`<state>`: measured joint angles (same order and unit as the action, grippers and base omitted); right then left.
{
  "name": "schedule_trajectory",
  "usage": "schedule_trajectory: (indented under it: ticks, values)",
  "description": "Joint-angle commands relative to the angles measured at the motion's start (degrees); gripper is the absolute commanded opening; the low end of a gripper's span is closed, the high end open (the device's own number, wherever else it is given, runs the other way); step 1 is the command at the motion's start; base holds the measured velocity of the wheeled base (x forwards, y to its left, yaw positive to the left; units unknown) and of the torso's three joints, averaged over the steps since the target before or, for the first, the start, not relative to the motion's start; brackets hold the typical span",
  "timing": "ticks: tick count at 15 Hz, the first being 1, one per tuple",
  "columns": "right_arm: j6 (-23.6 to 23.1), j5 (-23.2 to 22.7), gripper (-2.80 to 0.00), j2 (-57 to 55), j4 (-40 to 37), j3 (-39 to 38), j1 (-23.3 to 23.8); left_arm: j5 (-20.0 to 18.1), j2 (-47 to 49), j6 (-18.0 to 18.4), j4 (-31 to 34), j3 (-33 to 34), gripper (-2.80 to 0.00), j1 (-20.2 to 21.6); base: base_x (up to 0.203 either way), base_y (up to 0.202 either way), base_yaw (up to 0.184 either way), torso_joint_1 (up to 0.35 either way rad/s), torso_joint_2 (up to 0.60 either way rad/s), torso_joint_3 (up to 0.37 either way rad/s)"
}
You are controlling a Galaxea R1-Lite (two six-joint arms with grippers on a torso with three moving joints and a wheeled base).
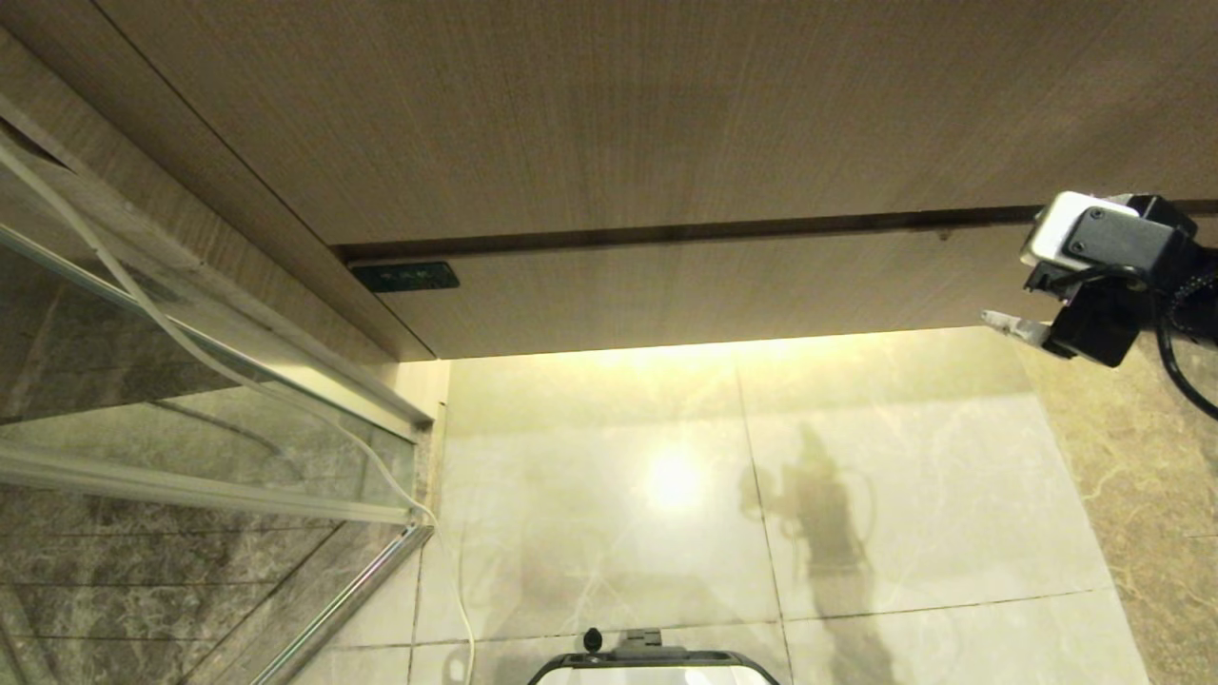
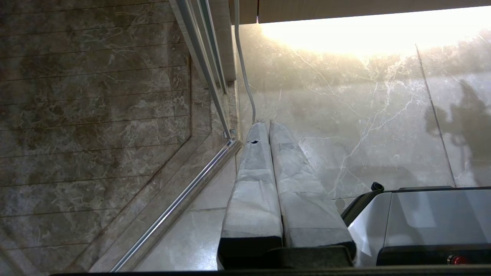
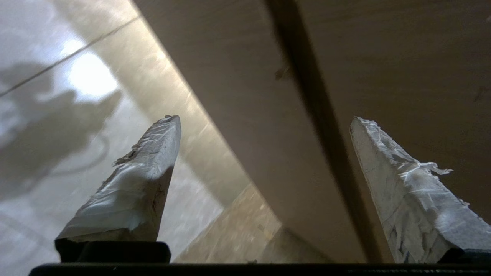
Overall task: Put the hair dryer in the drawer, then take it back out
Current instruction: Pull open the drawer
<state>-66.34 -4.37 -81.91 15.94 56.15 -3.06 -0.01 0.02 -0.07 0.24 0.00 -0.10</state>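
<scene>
Both right pincer (image 3: pixel 264 119) fingers gape wide, empty, before the shut drawer (image 1: pixel 704 285).

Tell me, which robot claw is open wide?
The right gripper, up by the wooden drawer front. Its two taped fingers stand far apart with nothing between them. The left gripper has its fingers pressed together, pointing at the floor.

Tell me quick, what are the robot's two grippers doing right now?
Left gripper: closed, holding nothing, parked low over the floor.
Right gripper: open, empty, in front of the closed drawer.
</scene>
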Motion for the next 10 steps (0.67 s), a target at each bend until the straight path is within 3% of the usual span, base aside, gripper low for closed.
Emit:
schedule_trajectory:
  ticks: [1, 4, 8, 10]
  values:
    - [-0.53, -2.64, 0.0, -4.22, 6.98, -0.6, 1.12, 0.01, -0.02, -0.01, 0.02, 0.09, -2.8, 0.01, 0.0, 0.0, 0.0, 0.0, 0.0, 0.0]
    - [-1.0, -5.64, 0.0, -4.27, 10.67, -2.23, 1.65, 0.01, -0.02, -0.01, 0.02, 0.09, -2.8, 0.01, 0.0, 0.0, 0.0, 0.0, 0.0, 0.0]
    - [-0.6, -8.76, 0.0, -4.1, 6.97, -3.73, 3.21, 0.01, -0.02, -0.01, 0.02, 0.09, -2.8, 0.01, 0.0, 0.0, 0.0, 0.0, 0.0, 0.0]
    - [-0.36, -13.36, 0.0, -4.45, 4.29, -3.47, 4.5, 0.01, -0.02, -0.01, 0.02, 0.09, -2.8, 0.01, 0.0, 0.0, 0.0, 0.0, 0.0, 0.0]
